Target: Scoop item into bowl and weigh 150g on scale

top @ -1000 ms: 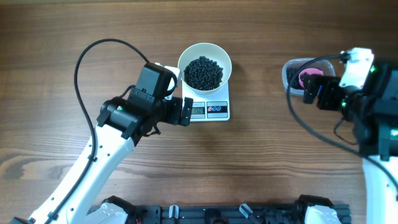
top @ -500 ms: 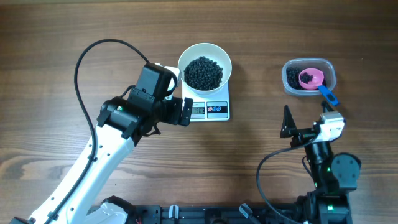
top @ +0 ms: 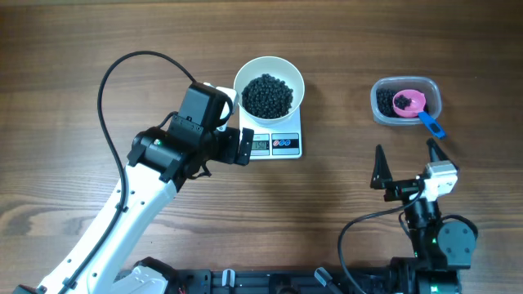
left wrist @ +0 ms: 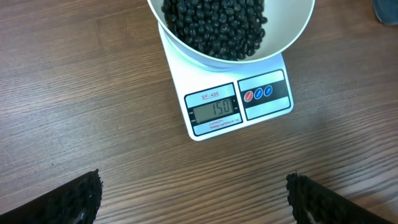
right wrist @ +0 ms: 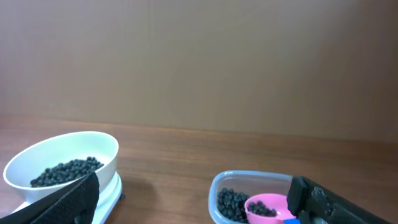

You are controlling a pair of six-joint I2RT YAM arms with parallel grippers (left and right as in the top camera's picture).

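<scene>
Since a second ago the right arm has pulled off the tub and drawn back to the near right edge. Over the last half second it only shifted a little further right. The left arm has not changed.

- right gripper: jaws spread wide, nothing between them, fingers pointing toward the far side. It sits near of the tub and well apart from it.
- left gripper: jaws wide open, empty, hovering just left of the scale on its near side. It touches nothing.
- bowl: white and upright, sitting on the far part of the scale's platform, just beyond table centre.
- beans: a dark heap inside the bowl, below the rim.
- display: on the scale's near edge, clear of the bowl, reading 150. Three round buttons sit just right of it.
- tub: clear plastic, far right, with a few beans left in it.
- pink scoop: lying in the tub with some beans in its cup. Its blue handle sticks out over the near right rim.
- table: wood grain.
</scene>
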